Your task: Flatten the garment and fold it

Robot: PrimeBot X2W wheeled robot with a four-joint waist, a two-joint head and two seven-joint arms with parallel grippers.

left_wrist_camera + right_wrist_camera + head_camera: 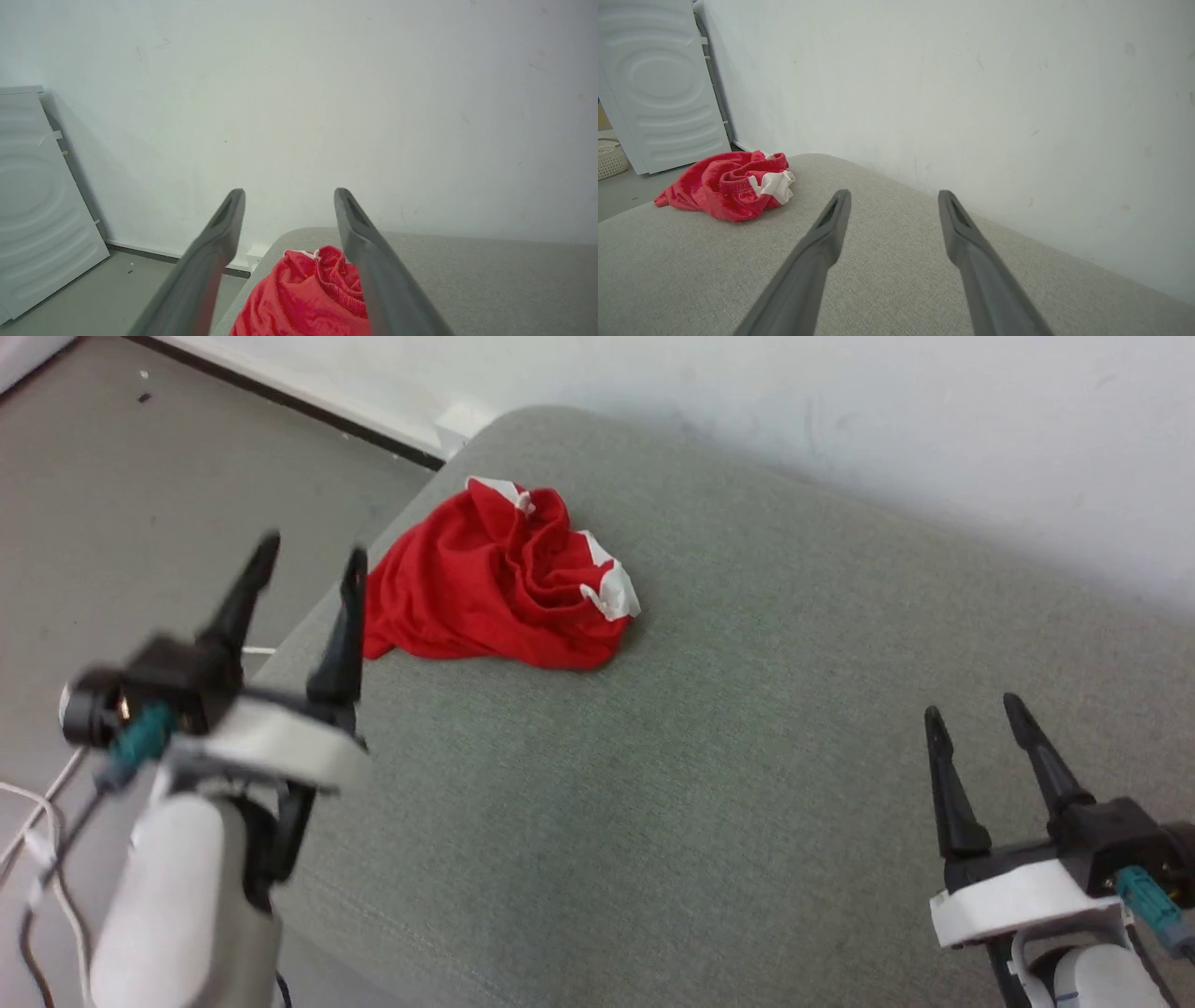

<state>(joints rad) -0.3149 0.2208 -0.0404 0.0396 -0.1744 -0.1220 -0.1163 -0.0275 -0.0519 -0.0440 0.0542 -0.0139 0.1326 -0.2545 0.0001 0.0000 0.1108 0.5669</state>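
The garment (495, 583) is a bright red bundle with white trim, crumpled in a heap near the far left corner of a grey cushioned surface (747, 728). It also appears in the left wrist view as the garment (303, 298) low between the fingers, and in the right wrist view as the garment (728, 184) at the far left. My left gripper (313, 555) hovers open just left of the heap, holding nothing. My right gripper (973, 709) stands open at the lower right, far from the cloth, with nothing between its fingers.
A white wall (840, 401) runs behind the cushioned surface. Grey floor (140, 504) lies to the left past the surface's rounded edge. A white appliance panel (658, 84) and a pale basket (609, 161) stand by the wall. White cables (37, 821) hang near my left arm.
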